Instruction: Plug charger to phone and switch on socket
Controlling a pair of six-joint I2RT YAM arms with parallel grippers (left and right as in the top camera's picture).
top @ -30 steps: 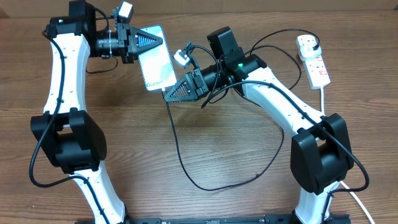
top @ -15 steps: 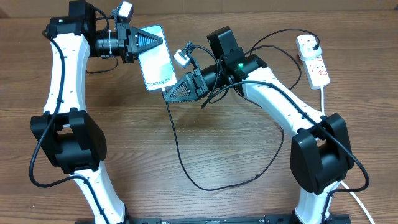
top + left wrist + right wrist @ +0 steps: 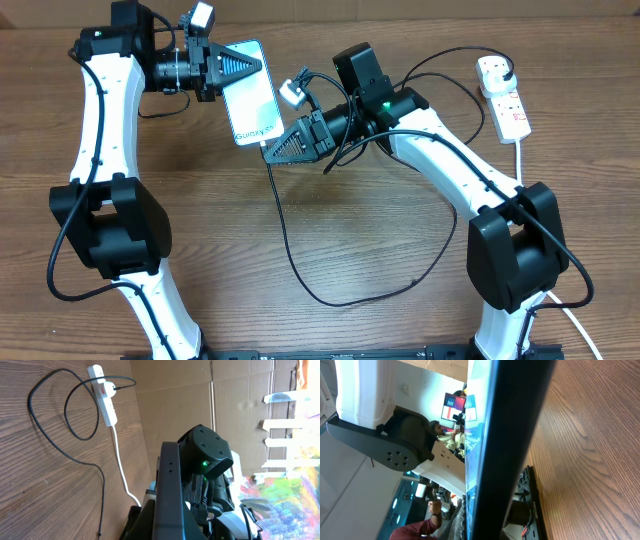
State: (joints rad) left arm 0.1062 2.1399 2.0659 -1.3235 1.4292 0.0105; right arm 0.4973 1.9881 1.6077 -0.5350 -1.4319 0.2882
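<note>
The phone (image 3: 252,95), light blue screen up, is held off the table by my left gripper (image 3: 238,66), which is shut on its far end. In the left wrist view its dark edge (image 3: 167,495) fills the jaws. My right gripper (image 3: 272,150) is at the phone's near end, shut on the tip of the charger, whose thin black cable (image 3: 290,255) hangs from it and loops over the table. In the right wrist view the phone's edge (image 3: 507,450) fills the middle, and the connector is hidden. The socket (image 3: 510,108) lies at the far right, with the white plug head (image 3: 493,70) in it.
The socket's thick white cord (image 3: 521,160) runs down behind the right arm. The socket also shows in the left wrist view (image 3: 104,397), with black cable loops (image 3: 55,440) on the wooden table. A cardboard wall (image 3: 200,390) stands behind the table.
</note>
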